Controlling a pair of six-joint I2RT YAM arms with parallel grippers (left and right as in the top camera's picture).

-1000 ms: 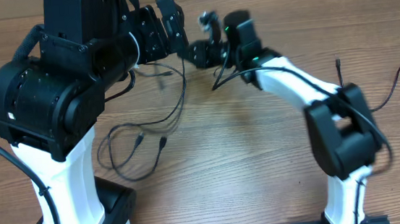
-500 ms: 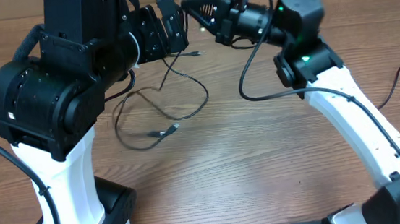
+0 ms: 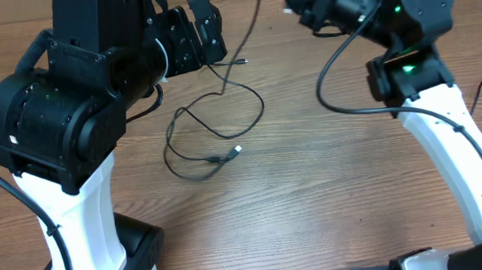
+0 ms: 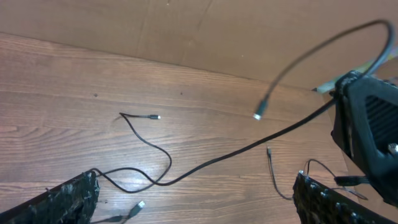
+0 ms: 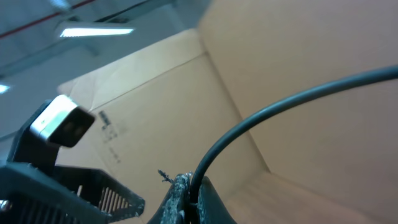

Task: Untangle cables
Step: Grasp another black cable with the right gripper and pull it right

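**Right tool (image 5: 188, 190) pinched on a cable, left tool (image 3: 197, 36) spread wide**

Right tool: sits at the top edge of the overhead frame, right of centre. The wrist view shows its 2 fingers together at bottom centre. A dark cable (image 5: 292, 99) is clamped between them and arcs up toward the right edge.

Left tool: upper centre-left of the overhead frame, above the desk (image 3: 317, 198). The fingers stand far apart with nothing between them. In its wrist view they show only at the 2 lower corners.

Cables: loose loops (image 3: 262, 107) lie on the desk in the centre-left of the overhead frame, just below the left tool. They form open curves that cross each other.
- 1 silvery-tipped plug (image 3: 237, 151) rests at the lower right of the loops.
- A 2nd plug (image 3: 241, 61) lies just above the loops.
- 1 thin strand climbs from the loops toward the top edge, beside the right tool.
- In the left wrist view that strand runs off the desk, from lower centre up to the right edge.
- A blurred plug end (image 4: 258, 115) hangs mid-frame in the same view.

More thin cords (image 3: 480, 89) lie at the right edge of the overhead frame, well apart from the loops.
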